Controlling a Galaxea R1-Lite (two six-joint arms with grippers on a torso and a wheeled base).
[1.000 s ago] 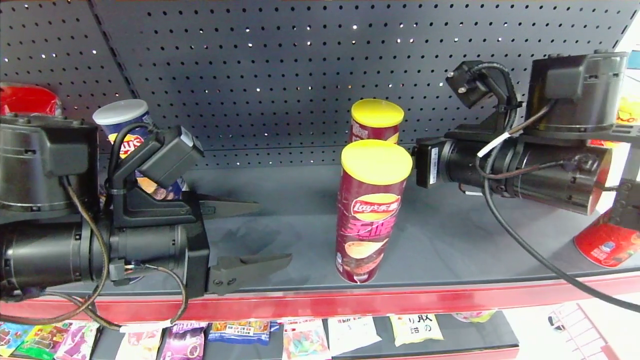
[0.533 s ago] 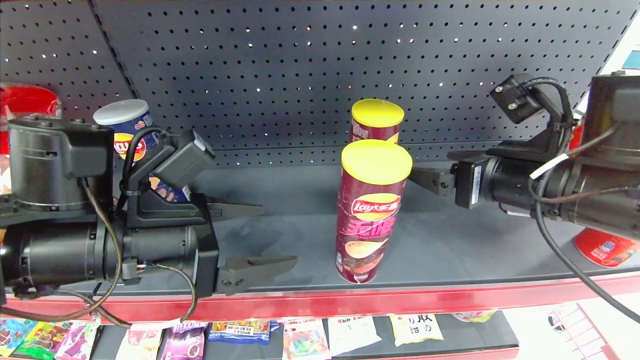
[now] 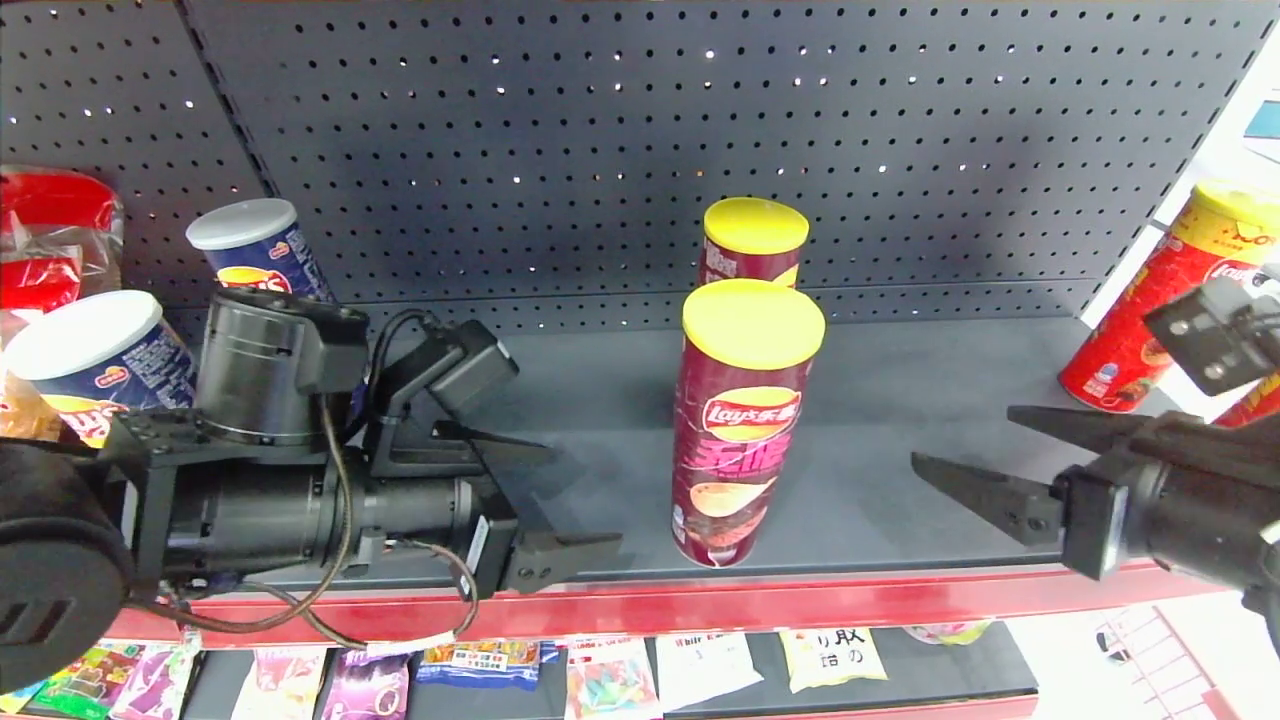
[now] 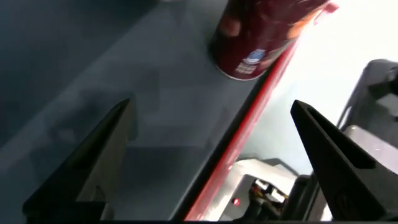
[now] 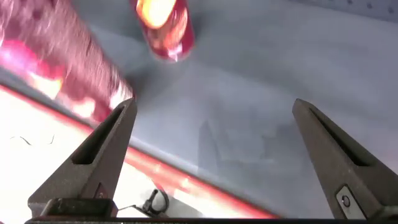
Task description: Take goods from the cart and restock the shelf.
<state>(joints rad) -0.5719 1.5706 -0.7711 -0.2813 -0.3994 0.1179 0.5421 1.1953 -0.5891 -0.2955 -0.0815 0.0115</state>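
Two maroon chip cans with yellow lids stand upright on the grey shelf [image 3: 900, 400], the front can [image 3: 745, 420] near the red front edge and the rear can [image 3: 752, 240] by the pegboard. My left gripper [image 3: 565, 500] hovers open to the left of the front can, clear of it. My right gripper [image 3: 965, 437] is open and holds nothing, well to the right of that can, over the shelf's front. In the left wrist view the open gripper [image 4: 211, 104] faces the can's base [image 4: 252, 43]. In the right wrist view, beyond the open gripper [image 5: 214, 102], the front can [image 5: 68, 56] and the rear can [image 5: 163, 28] show.
Blue chip cans with white lids [image 3: 258, 250] [image 3: 100, 360] and a red bag [image 3: 50, 220] stand at the shelf's left. Red cans [image 3: 1170, 290] stand at the right end. The red shelf lip [image 3: 800, 600] runs along the front, with snack packets [image 3: 610, 675] on the shelf below.
My right gripper has drawn away from the front can's lid, moving right and down toward the shelf front. The left arm has shifted right and lower, its gripper still open.
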